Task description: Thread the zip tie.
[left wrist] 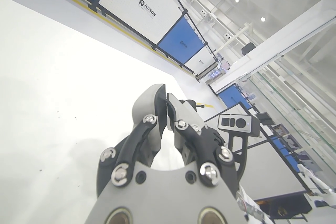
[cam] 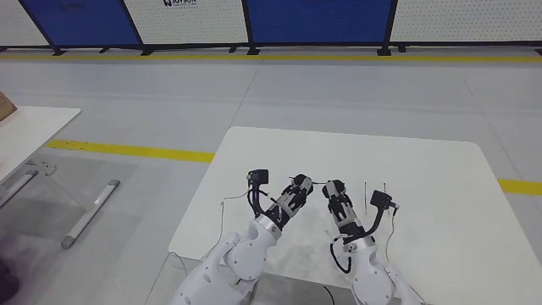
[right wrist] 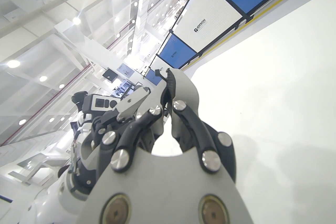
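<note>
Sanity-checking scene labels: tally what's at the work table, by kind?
Claws: 2 (left claw, right claw)
Zip tie: 1, black, sticking out at the right claw's tip
Table: 1, white
Total: 4

Right gripper [right wrist: 166,83] at frame centre, fingers clamped on a black zip tie [right wrist: 159,72] poking past their tips, left gripper [right wrist: 143,94] just beside, white table [right wrist: 275,104] beyond.

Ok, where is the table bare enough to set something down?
Bare: the far half of the white rectangular table and the strip along its right edge. Crowded: the near middle, where the left tool and right tool sit close together.
</note>
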### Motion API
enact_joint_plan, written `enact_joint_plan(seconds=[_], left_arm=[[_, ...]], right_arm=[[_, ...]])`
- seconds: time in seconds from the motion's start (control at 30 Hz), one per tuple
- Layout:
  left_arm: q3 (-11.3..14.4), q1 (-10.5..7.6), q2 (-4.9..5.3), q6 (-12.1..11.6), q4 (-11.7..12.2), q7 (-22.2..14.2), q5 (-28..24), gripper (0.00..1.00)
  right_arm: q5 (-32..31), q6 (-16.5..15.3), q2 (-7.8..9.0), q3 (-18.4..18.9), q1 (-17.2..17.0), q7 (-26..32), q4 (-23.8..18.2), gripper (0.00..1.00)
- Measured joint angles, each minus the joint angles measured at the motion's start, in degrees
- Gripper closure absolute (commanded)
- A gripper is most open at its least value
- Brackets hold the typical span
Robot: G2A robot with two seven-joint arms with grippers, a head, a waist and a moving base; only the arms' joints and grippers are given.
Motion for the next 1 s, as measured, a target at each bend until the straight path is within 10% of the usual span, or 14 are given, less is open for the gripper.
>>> enact_joint_plan(seconds=[0.27, 0.37, 1.0], left_arm=[[0.1, 0.02, -0.02, 0.1, 0.1, 0.1, 0.1, 0.84], [0.1, -0.01, -0.03, 0.1, 0.2, 0.1, 0.1, 1.00], [-0.2, -0.09, 0.08, 0.2, 0.3, -0.8, 0.6, 1.00]], right_arm=[[-0.1, -0.2, -0.07, 0.0, 0.1, -0.5, 0.3, 1.00], [-0.3, -0.3, -0.08, -0.1, 0.1, -0.6, 0.3, 1.00], [-1.9, 0.1, -0.19, -0.3, 0.0, -1.8, 0.2, 1.00]])
